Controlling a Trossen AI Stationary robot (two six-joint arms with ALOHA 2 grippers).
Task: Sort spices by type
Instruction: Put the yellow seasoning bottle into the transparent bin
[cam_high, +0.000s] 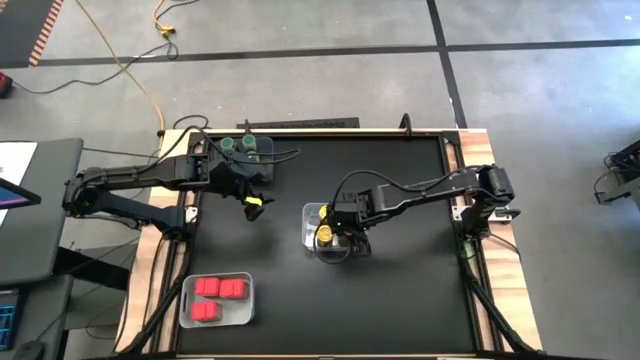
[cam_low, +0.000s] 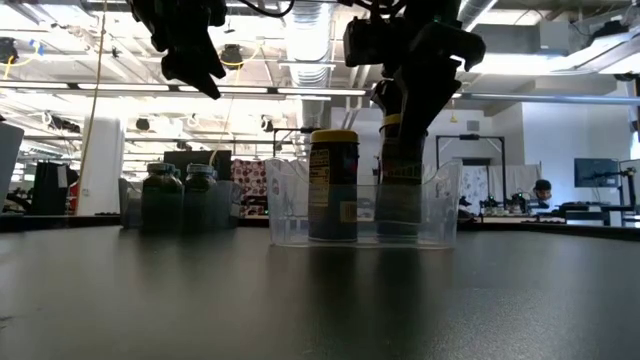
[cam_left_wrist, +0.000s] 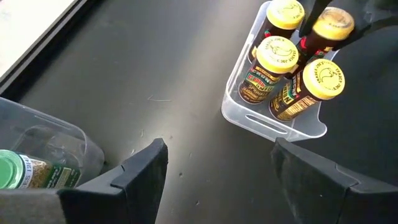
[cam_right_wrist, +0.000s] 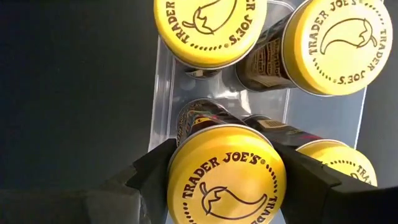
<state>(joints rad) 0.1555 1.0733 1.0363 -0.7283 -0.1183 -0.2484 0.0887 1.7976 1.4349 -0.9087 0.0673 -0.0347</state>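
Several yellow-lidded spice jars (cam_left_wrist: 277, 56) stand in a clear bin (cam_left_wrist: 273, 124) at the table's middle. My right gripper (cam_high: 345, 228) reaches down into this bin and is shut on one yellow-lidded jar (cam_right_wrist: 224, 180) at the bin's near right corner. Dark-green-lidded jars (cam_high: 245, 148) stand in a bin at the far left. Red blocks (cam_high: 215, 290) lie in a bin at the near left. My left gripper (cam_high: 255, 205) hangs open above bare table between the green jars' bin and the yellow jars' bin, with nothing between its fingers. My right gripper pinches the jar at its yellow lid's rim (cam_right_wrist: 180, 186), one finger (cam_right_wrist: 152, 177) on each side. The fingers come steeply from above. The jar stands upright with its lower part inside the bin (cam_low: 400, 200); whether its base rests on the bin's floor I cannot tell.
The black table top (cam_high: 400, 300) shows bare on its right half and along the near edge. In the low view the left gripper (cam_low: 195, 60) hangs well above the green jars (cam_low: 165, 195). The other yellow jars stand close around the held one.
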